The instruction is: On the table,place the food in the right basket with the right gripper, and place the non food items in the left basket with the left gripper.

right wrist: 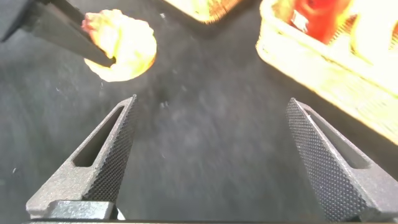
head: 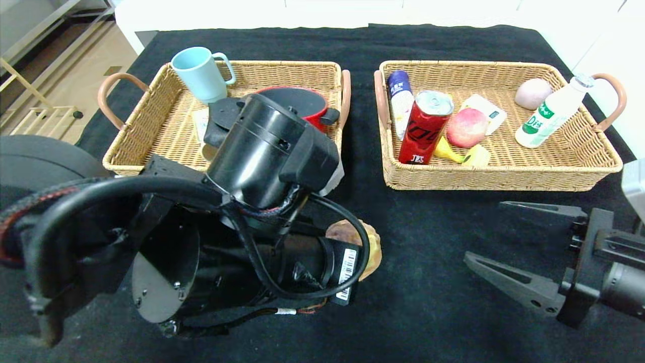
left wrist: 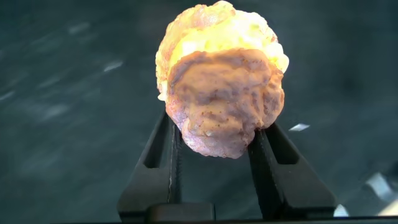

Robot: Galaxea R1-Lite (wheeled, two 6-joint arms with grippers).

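Two baskets sit at the table's far side, the left basket point(head: 151, 136) holding cup and pot, the right basket point(head: 564, 161) full of food. One bun point(left wrist: 221, 81) is clamped between the left gripper point(left wrist: 217, 155) fingers over the cloth near the table's middle; being food, it likely needs releasing for the other arm. Right gripper point(right wrist: 211, 155) hovers nearby, low, jaws spread wide and empty.

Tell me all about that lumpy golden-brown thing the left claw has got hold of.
The lumpy pastry looks like a baked bun or puff: golden-yellow on top, duller brown on the near face, with a rough, crumbly surface. It sits clamped between the two black fingers of the left gripper, over the black tablecloth in front of the baskets. Only the fingers visibly touch it.
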